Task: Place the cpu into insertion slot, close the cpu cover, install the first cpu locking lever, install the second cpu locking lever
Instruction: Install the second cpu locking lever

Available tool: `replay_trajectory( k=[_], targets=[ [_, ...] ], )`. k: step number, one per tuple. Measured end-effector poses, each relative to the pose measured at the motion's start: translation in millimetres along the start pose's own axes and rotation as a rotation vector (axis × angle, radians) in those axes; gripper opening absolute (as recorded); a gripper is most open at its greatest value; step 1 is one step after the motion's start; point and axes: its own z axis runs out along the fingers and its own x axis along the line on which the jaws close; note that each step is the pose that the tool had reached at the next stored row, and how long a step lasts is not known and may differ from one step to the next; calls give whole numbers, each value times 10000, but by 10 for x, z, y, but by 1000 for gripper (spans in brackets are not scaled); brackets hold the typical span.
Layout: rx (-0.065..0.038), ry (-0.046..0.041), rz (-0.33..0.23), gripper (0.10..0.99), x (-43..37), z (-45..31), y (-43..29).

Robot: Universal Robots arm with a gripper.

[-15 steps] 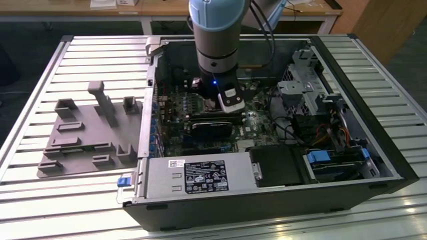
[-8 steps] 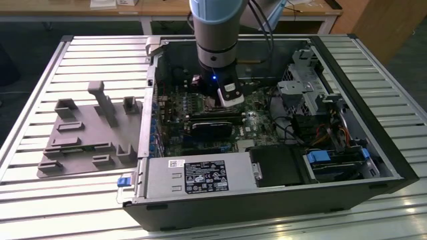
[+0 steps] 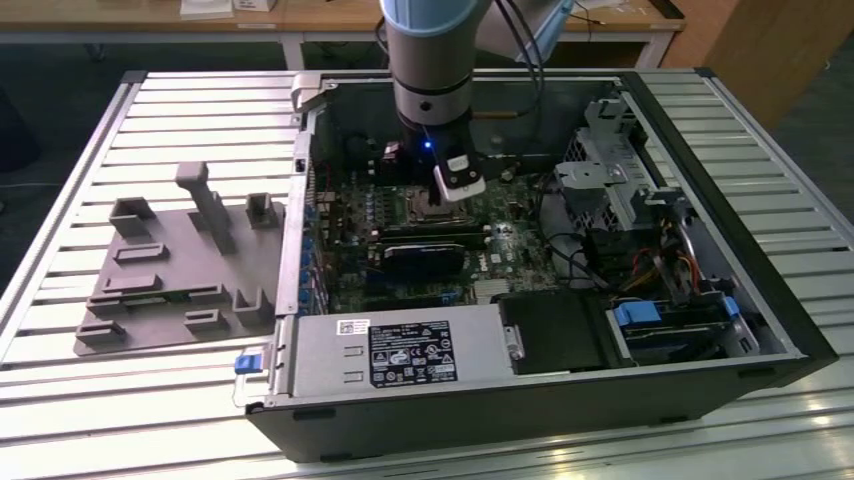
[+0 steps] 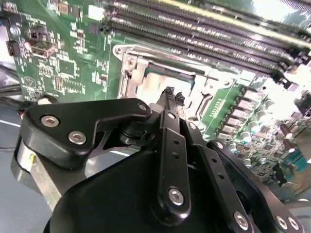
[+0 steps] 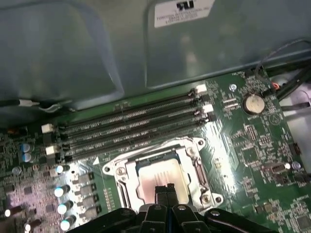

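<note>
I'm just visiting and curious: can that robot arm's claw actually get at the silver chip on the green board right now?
Probably yes. The gripper hangs just above the chip, which lies in its metal frame with nothing over it; the memory slots lie off to one side.

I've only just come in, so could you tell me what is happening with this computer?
A robot arm is reaching into an open computer case. Its hand hangs just above the insertion slot on the green motherboard, fingertips close together and holding nothing. The cpu already lies in the slot, with the cpu cover down around it. Four memory slots run beside the socket.
</note>
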Motion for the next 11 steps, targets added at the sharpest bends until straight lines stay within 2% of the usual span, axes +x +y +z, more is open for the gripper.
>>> replay_trajectory(
  k=[5,11],
  targets=[
    [185,-39,-17,102,4,9,40],
    [194,-41,-17,102,-9,10,45]
  ],
)
